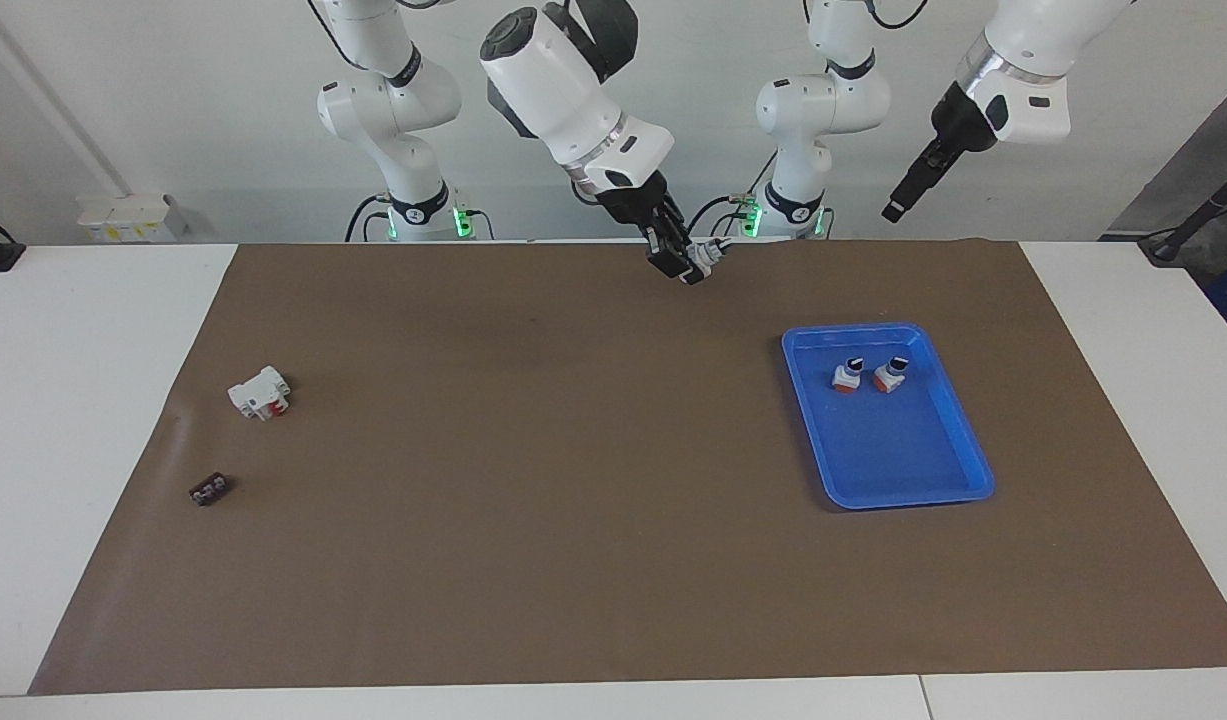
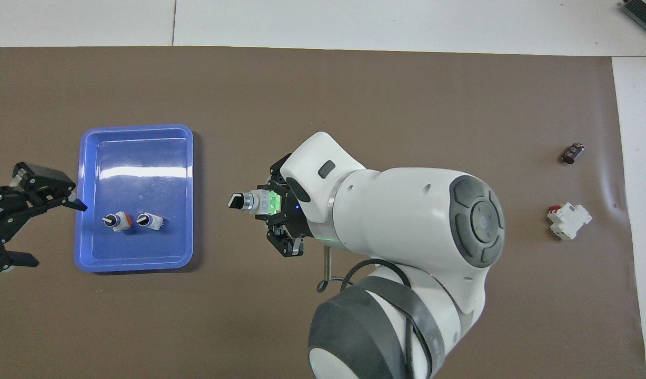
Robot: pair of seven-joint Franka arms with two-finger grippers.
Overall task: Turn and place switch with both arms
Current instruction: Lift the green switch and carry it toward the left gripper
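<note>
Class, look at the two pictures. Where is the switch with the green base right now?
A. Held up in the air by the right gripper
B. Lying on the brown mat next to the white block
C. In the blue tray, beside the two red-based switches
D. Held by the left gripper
A: the right gripper is shut on the switch, held above the brown mat, its black knob pointing toward the blue tray.

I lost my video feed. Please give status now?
Right gripper shut on green-based switch, raised over mat. Left gripper open, empty, beside blue tray. Nothing between them.
</note>
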